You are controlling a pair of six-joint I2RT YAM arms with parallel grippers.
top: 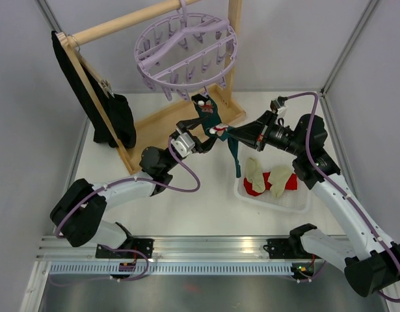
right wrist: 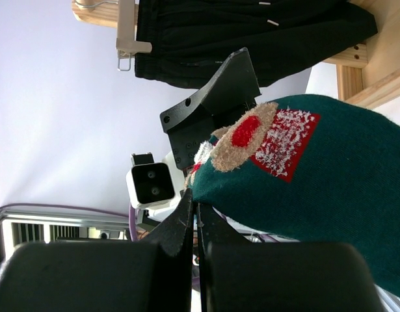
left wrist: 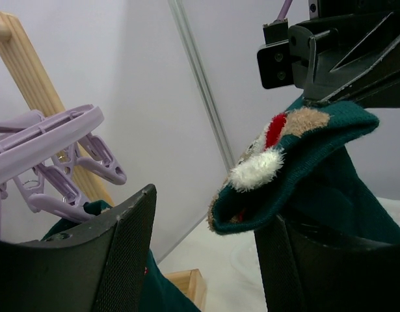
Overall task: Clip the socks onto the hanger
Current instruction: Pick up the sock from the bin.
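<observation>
The lavender hanger hangs from the wooden rack's top bar; its clips show in the left wrist view. One dark teal sock hangs under its front clips. My right gripper is shut on the edge of a second dark teal sock with a red-white pattern, which dangles down. My left gripper is open, its jaws wide apart on either side of that sock's cuff. The cuff rests against its right finger. My right gripper's jaws meet tightly on the fabric.
A white basket at the right holds cream socks and a red sock. The wooden rack stands at the back, with a long black cloth on its left side. Grey walls enclose the table.
</observation>
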